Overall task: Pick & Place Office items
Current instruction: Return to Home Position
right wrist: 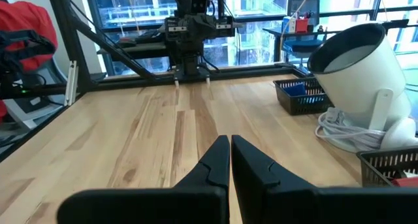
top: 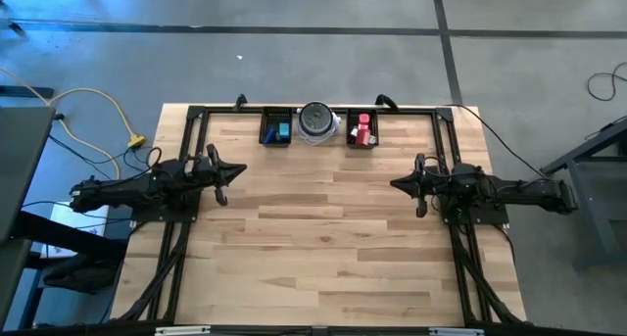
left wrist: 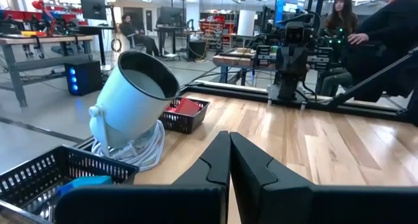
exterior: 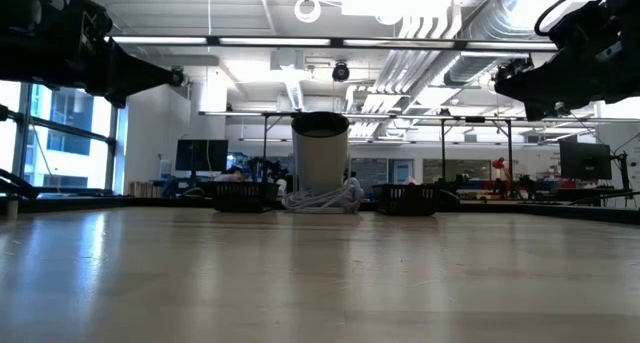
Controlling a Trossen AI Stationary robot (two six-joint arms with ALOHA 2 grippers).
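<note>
High view | left gripper point(top: 238, 169): fingers pressed together, empty, over table point(top: 323, 248) left side | right gripper point(top: 396, 184): likewise closed on nothing, right side | blue office item point(top: 283, 131): in left black basket point(top: 277, 110) | red office item point(top: 363, 130): in right black basket point(top: 351, 116) | both baskets at far edge, well apart from either gripper.

**Small pieces, mostly out of sight**

From above, the office items point(top: 283, 131) are too small to count: only blue and teal specks show in the left basket point(top: 263, 120), and red and pink ones in the right basket point(top: 350, 120). At table height the mesh walls hide everything inside both. The left wrist view cuts the left basket off at the picture's edge, with one blue piece point(left wrist: 85, 182) partly showing. The right wrist view crops the right basket likewise — just a reddish scrap point(right wrist: 409, 179) at the very edge.
</note>
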